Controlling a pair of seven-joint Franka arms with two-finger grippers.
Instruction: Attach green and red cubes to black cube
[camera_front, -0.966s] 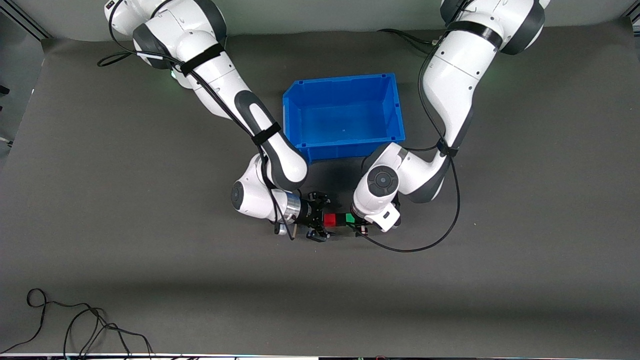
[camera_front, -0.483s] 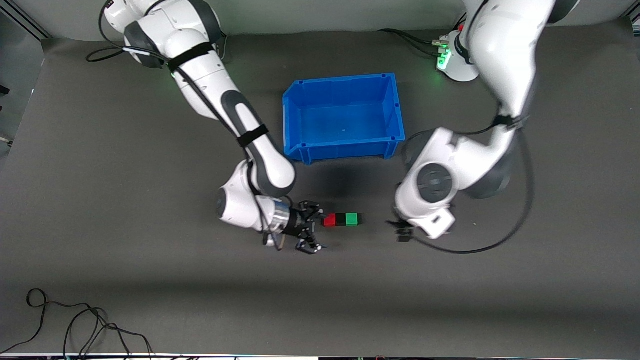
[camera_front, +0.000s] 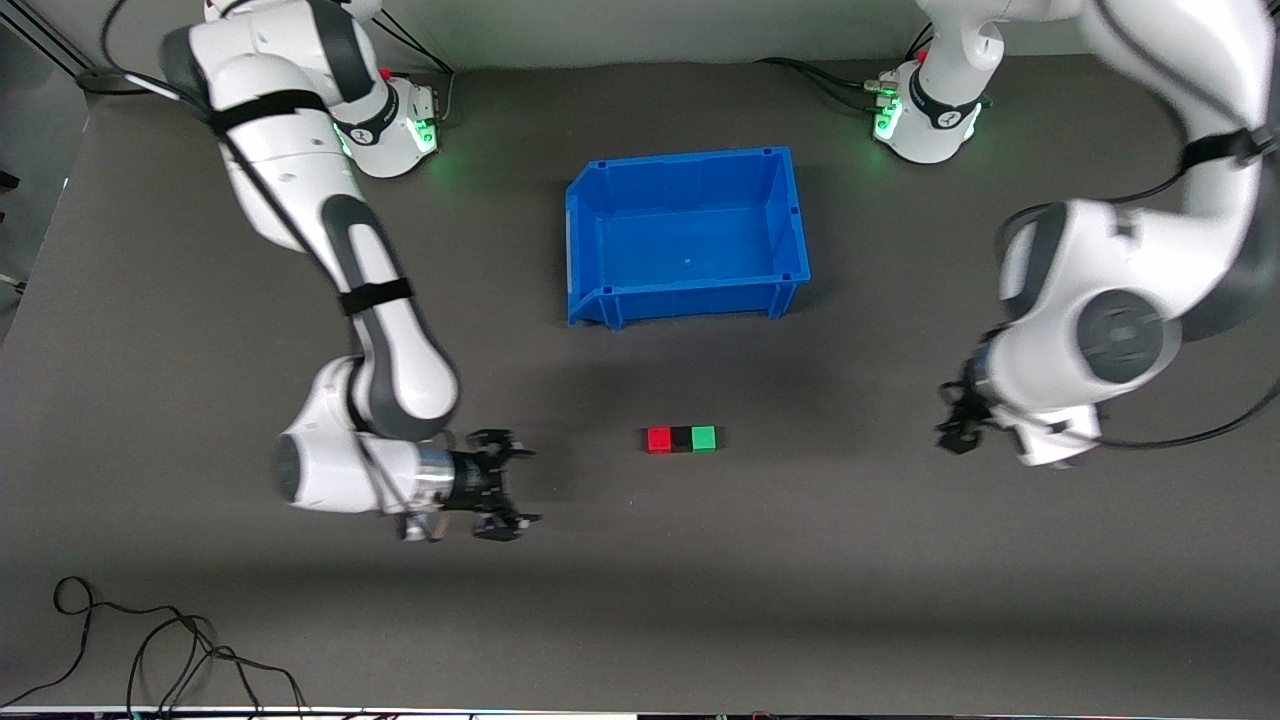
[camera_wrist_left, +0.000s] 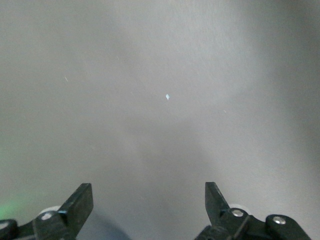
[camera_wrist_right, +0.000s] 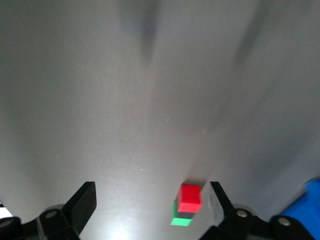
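The right gripper (camera_front: 505, 485) is seen well above bare table toward the right arm's end, its jaws spread wide and nothing held between them. In the right wrist view the same wide, empty spread is shown, with the row of cubes caught between the fingertips' line of sight.

At mid-table, nearer the front camera than the blue bin (camera_front: 590, 240), the row is found: the red cube (camera_front: 658, 439), the black cube (camera_front: 681, 439) and the green cube (camera_front: 704, 438), pressed side by side with no gap visible, the black one in the middle. The attaching can be judged done; nothing appears left but clearing the arms.

The left gripper (camera_front: 958, 425) is found well apart from the row, over bare table toward the left arm's end, its jaws wide and empty.
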